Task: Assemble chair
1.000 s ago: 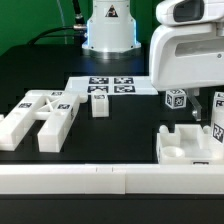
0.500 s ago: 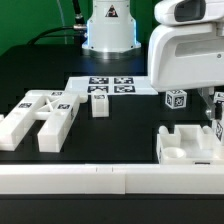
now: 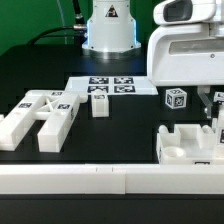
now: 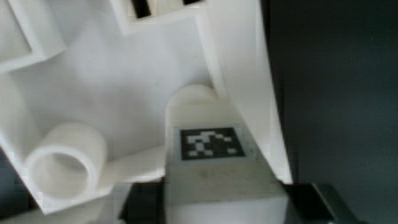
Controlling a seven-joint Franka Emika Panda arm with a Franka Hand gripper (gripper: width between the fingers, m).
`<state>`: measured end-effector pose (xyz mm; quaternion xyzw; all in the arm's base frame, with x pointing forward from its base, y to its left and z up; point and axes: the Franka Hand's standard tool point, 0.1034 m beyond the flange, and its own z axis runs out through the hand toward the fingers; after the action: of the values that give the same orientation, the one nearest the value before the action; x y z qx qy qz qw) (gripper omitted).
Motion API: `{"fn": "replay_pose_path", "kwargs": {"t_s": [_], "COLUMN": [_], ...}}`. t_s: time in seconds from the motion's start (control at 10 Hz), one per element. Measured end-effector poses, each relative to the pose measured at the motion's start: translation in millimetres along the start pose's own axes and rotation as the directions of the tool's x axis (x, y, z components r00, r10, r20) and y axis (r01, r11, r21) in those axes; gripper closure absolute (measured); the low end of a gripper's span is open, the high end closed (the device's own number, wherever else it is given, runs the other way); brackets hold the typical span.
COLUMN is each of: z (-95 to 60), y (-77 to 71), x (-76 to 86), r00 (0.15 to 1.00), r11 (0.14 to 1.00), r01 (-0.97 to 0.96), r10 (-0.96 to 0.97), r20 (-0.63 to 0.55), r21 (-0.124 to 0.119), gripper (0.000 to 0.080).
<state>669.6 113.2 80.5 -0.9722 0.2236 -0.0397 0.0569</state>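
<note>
In the wrist view my gripper (image 4: 222,205) is shut on a white bar (image 4: 214,135) with a square tag; a dark finger (image 4: 150,200) shows on each side of it. The bar stands against the wall of the notched block (image 4: 89,80), next to a round peg (image 4: 63,160). In the exterior view the gripper (image 3: 217,122) hangs at the far right over the notched block (image 3: 185,148), partly hidden by the arm. The H-shaped frame (image 3: 40,115) lies at the exterior view's left.
A small white block (image 3: 99,104) stands mid-table. A tagged cube (image 3: 176,99) sits behind the notched block. The marker board (image 3: 110,86) lies at the back centre before the robot base. A white rail (image 3: 100,180) runs along the front edge.
The gripper has stayed in place above the notched block. The other parts have not moved.
</note>
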Motion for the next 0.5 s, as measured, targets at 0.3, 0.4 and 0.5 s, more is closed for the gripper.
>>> {"fn": "replay_pose_path", "kwargs": {"t_s": [0.3,0.4,0.5], "z": [0.1,0.3,1.3], "y": [0.8,0.5,-1.2], "x": [0.3,0.4,-1.3], "r00": [0.952,0.922,0.86], "r11": [0.952,0.922,0.861], "r01": [-0.305,-0.388,-0.509], "r10": [0.305,0.388,0.509], "r20": [0.007,0.009,0.01], "r21": [0.003,0.002,0.0], "gripper": [0.0509,0.0509,0.0509]}}
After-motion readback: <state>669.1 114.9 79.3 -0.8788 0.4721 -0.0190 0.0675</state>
